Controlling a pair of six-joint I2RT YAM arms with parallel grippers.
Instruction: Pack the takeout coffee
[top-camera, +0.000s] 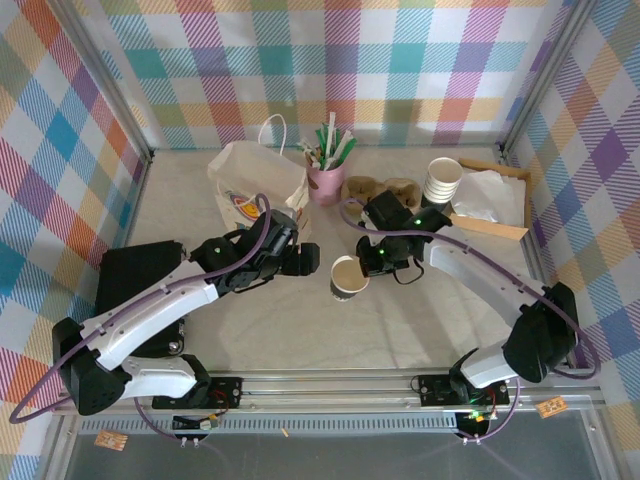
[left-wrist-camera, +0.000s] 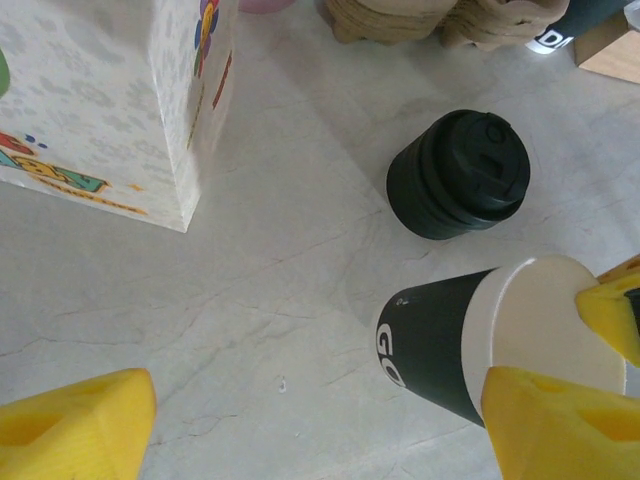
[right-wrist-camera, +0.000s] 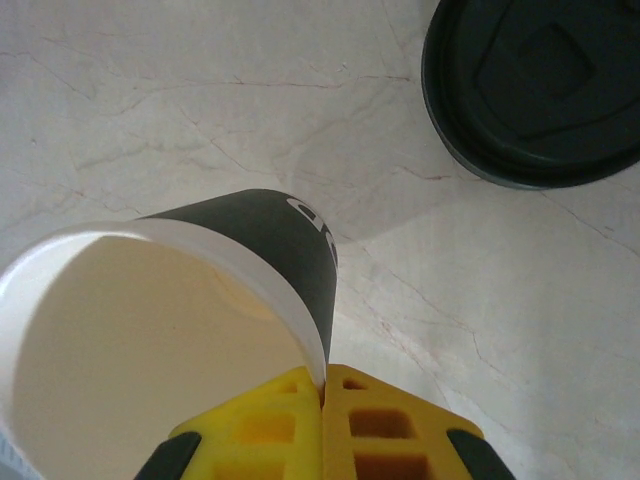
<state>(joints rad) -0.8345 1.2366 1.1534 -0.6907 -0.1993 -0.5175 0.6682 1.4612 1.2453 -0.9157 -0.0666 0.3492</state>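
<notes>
While the right gripper is pinching the lidless coffee cup by its rim, the left gripper is hovering wide open, empty; capping is likely calling for the lid stack.

The paper cup at lower right has a matt black band; the lid stack is matt black plastic; the table is smooth, marble-veined.
</notes>
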